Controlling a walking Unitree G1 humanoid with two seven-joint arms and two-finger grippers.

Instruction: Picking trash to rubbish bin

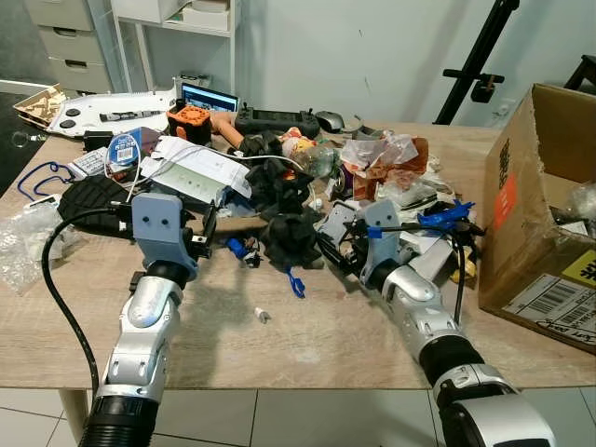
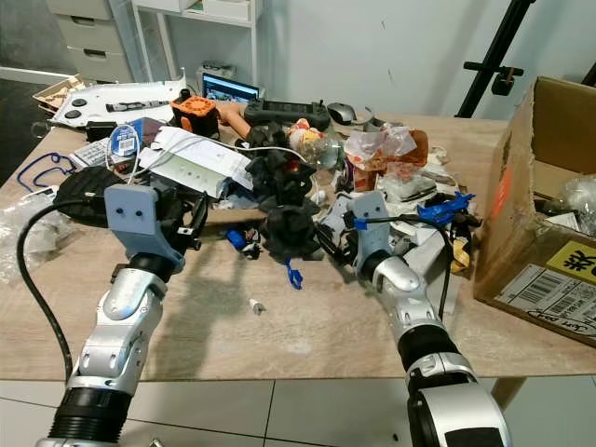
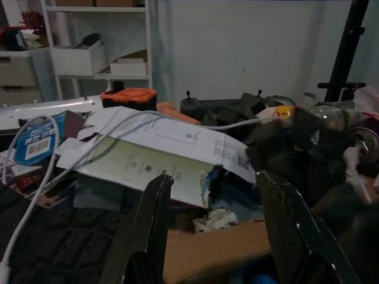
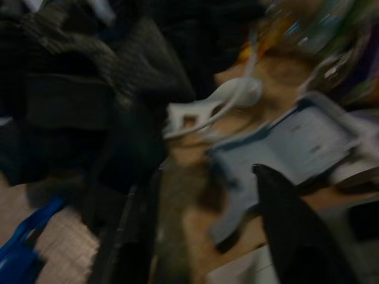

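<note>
- Reaching over the wooden table (image 1: 307,345), the left gripper (image 1: 207,235) is raised at the near edge of the clutter, fingers (image 3: 148,231) spread apart with nothing between them.
- Pointing into the heap from the other side, the right gripper (image 1: 328,247) sits beside a crumpled black piece (image 1: 291,237); its wrist view is blurred, but a clear gap shows between the two fingers (image 4: 290,231), which hold nothing.
- On bare table between the arms lies a small white scrap (image 1: 263,316), and just beyond it a blue plastic bit (image 1: 295,282) whose long axis runs roughly toward and away from the robot.
- Farther in, the trash pile (image 1: 307,177) spreads in a band across the table from left to right: a flattened white and green carton (image 3: 166,157) lying lengthwise across the left gripper's line, a white cable (image 3: 195,124) over it, and crumpled clear wrappers (image 1: 386,154).
- At the right stands an open cardboard box (image 1: 531,186), its open side facing up.
- Along the far edge sit an orange block (image 1: 189,121) and a black controller (image 1: 275,118).
</note>
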